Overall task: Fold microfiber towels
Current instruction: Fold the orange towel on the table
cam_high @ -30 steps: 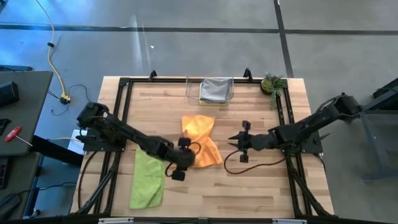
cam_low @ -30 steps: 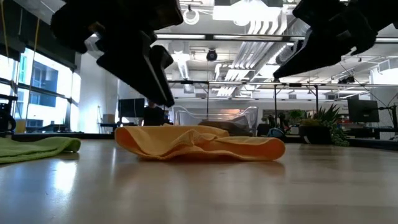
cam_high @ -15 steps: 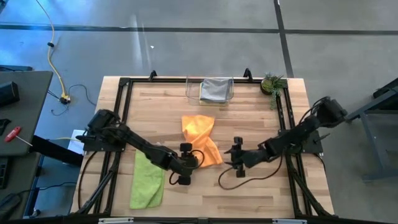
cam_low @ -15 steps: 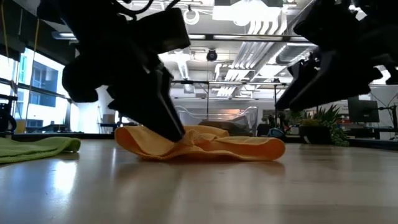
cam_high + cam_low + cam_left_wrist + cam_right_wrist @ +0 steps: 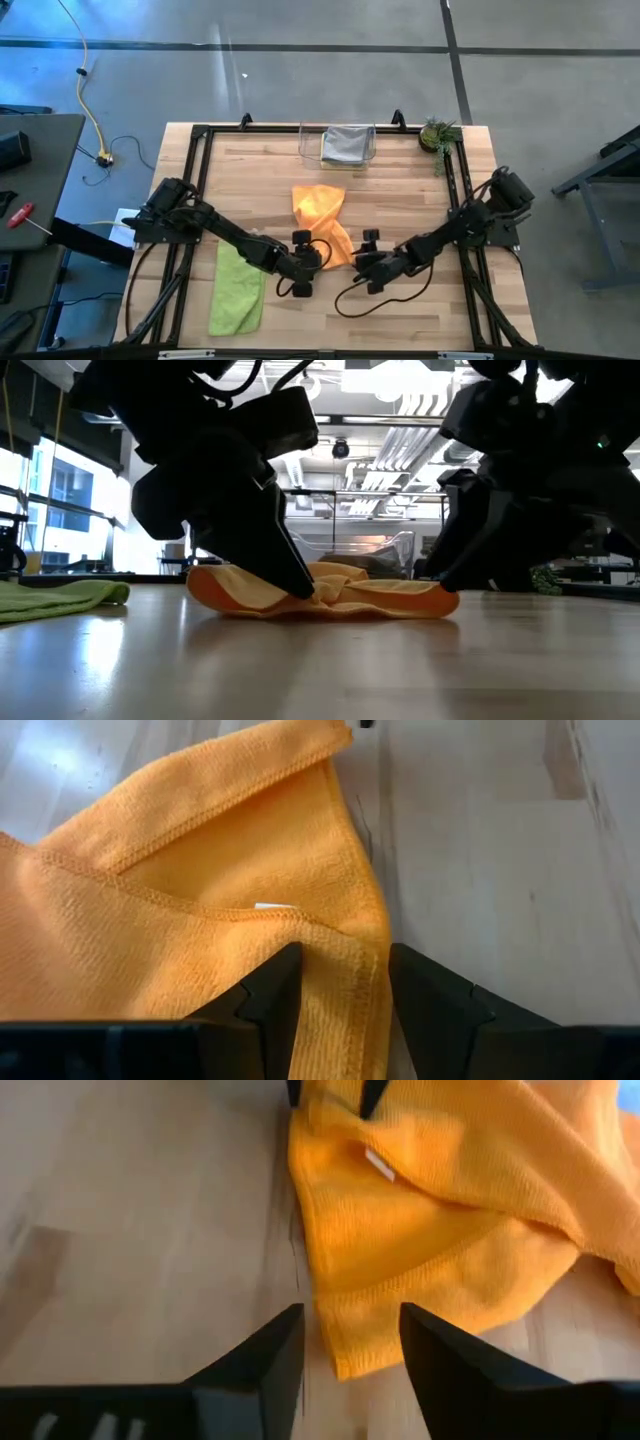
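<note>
- Your orange towel [image 5: 322,222] lies rumpled mid-tabletop [image 5: 400,190].
- Left pincer [image 5: 340,982] straddles its near hem, fingers parted and low, not yet clamped.
- Right pincer [image 5: 345,1342] stands open at the opposite corner.
- Lime green towel [image 5: 238,290] lies flat to the left.
- Grey towel [image 5: 347,143] sits in the clear bin [image 5: 305,145].
- Open-ceiling room beyond.

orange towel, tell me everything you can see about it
The orange towel is a soft, nubbly microfiber cloth with stitched hems and a small white tag. It lies crumpled and partly doubled over near the middle of the wooden table, its near end towards the grippers. The left gripper has its open fingers straddling a hemmed edge at one near corner. The right gripper stands open at the other near corner, the hem between its fingers.
</note>
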Controlling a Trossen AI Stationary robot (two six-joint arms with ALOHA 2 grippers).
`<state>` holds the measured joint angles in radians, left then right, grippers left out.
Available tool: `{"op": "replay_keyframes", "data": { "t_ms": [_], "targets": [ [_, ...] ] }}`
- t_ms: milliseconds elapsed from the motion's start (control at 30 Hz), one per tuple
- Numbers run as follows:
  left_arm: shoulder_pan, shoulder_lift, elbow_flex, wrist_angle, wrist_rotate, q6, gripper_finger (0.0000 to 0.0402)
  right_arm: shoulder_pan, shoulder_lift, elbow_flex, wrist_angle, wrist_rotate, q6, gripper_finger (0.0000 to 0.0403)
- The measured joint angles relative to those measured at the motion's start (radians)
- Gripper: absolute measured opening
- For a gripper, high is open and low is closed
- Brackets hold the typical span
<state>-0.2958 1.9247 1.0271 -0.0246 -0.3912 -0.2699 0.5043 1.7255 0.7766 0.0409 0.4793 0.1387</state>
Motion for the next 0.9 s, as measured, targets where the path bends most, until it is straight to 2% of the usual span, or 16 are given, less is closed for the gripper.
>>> {"op": "replay_keyframes", "data": {
  "t_ms": [167, 367, 467, 667, 833, 900],
  "targets": [
    [-0.001, 0.001, 0.000, 0.003, -0.017, 0.000, 0.0108, -0.001, 0.015, 0.009, -0.009, -0.010, -0.006, 0.0098],
    [-0.001, 0.001, 0.000, -0.002, -0.032, 0.000, 0.0027, -0.017, 0.015, 0.009, -0.010, -0.013, 0.023, 0.0009],
    [-0.004, 0.001, 0.000, -0.009, -0.055, -0.007, 0.0005, -0.016, 0.015, 0.009, -0.013, -0.013, 0.049, 0.0011],
    [-0.017, -0.021, 0.000, -0.048, -0.074, -0.061, 0.0002, -0.005, 0.015, 0.009, -0.036, -0.019, 0.159, 0.0003],
    [-0.040, -0.062, 0.006, -0.120, -0.130, -0.120, 0.0001, 0.025, 0.015, 0.009, -0.045, -0.017, 0.300, 0.0003],
    [-0.047, -0.076, 0.010, -0.121, -0.156, -0.171, 0.0001, 0.043, 0.015, 0.009, -0.067, 0.014, 0.375, 0.0001]
  ]
}}
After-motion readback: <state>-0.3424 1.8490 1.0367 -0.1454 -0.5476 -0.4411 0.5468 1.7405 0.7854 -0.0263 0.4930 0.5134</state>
